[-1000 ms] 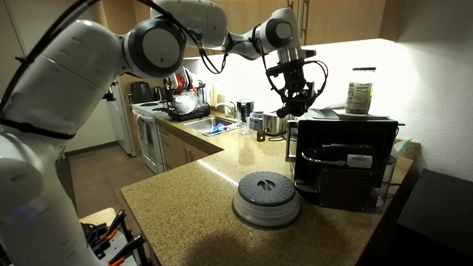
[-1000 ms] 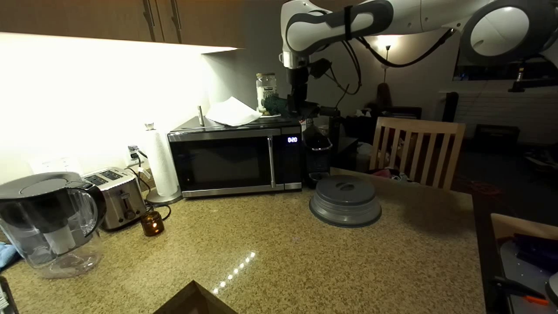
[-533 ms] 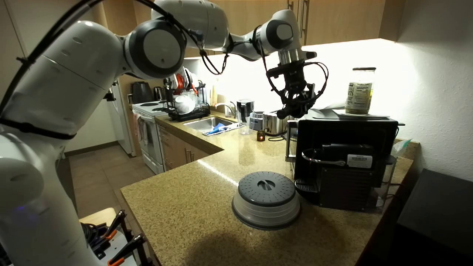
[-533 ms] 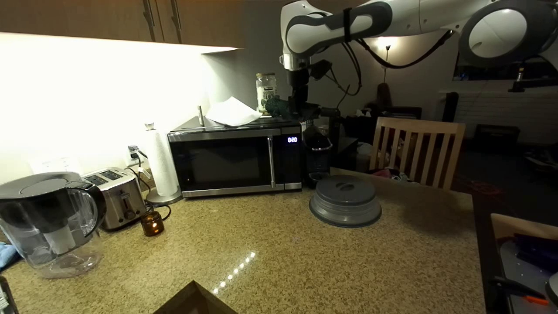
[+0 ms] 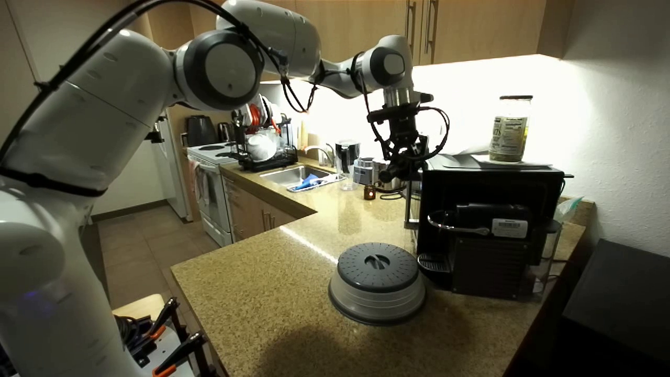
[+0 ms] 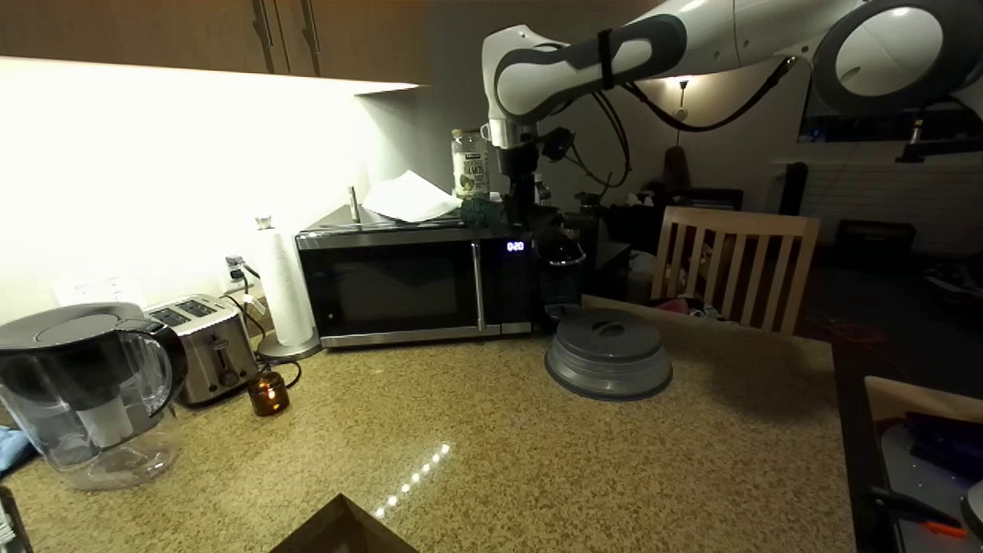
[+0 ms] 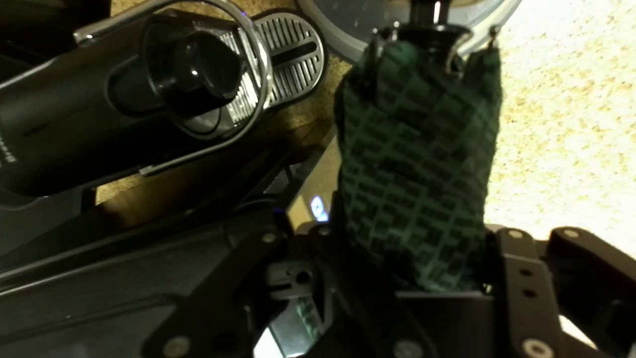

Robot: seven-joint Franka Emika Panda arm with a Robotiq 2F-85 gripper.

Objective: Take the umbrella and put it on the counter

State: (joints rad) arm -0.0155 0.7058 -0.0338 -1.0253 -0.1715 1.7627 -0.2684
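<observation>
The umbrella [image 7: 417,164] is a dark green and black patterned bundle. In the wrist view it lies lengthwise between both fingers of my gripper [image 7: 415,238], which is shut on it, with its black handle end pointing away at the top. In an exterior view its green fabric [image 6: 482,212] shows beside my gripper [image 6: 522,223], near the microwave's top front right edge. In an exterior view my gripper [image 5: 405,166] is dark, and the umbrella's outline is hard to tell from it. The tan speckled counter [image 5: 246,298] lies well below; it also shows in an exterior view [image 6: 430,430].
A grey domed dish [image 5: 377,293] stands on the counter. A black coffee machine [image 5: 492,262] and the microwave [image 6: 392,284] stand behind it. A glass jar [image 6: 470,165] and white paper [image 6: 411,197] are on the microwave. A pitcher [image 6: 84,399], toaster [image 6: 203,349] and candle jar [image 6: 269,393] stand farther along.
My gripper has moved down, and a little to the left in both exterior views. The umbrella has moved down with it. The dish and the other objects have not moved.
</observation>
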